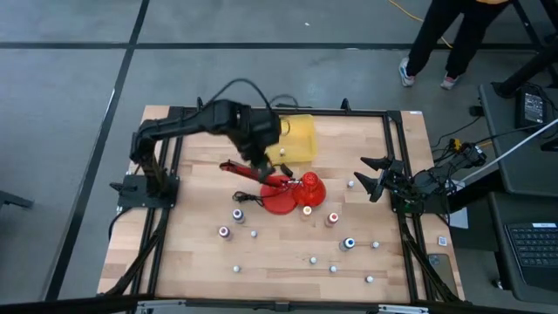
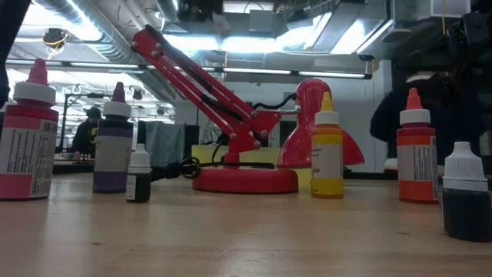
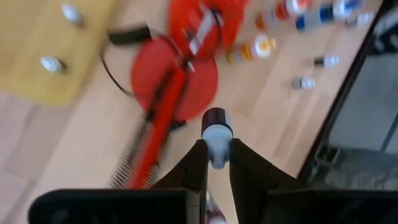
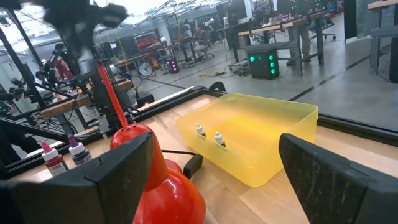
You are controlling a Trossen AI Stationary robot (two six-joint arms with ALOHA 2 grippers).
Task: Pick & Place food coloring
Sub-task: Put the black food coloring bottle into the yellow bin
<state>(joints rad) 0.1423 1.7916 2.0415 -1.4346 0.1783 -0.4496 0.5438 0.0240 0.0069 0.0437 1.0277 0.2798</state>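
Two small bottles [image 4: 209,135] lie in the yellow bin [image 4: 249,140]; several remain on the table [image 1: 279,266]. Left gripper [image 3: 216,163] clamps a dark bottle [image 3: 216,130] above the red lamp [image 1: 283,190]. Right gripper [image 1: 375,174] waits wide at the table's right edge.

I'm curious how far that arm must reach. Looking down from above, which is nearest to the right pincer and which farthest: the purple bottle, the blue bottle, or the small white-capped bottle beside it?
From the open right pincer:
1. Small white-capped bottle, just beside the pincer, on its lamp side.
2. Blue bottle, nearer the table's front edge, on the right half.
3. Purple bottle, across the table on the left half, past the red lamp.
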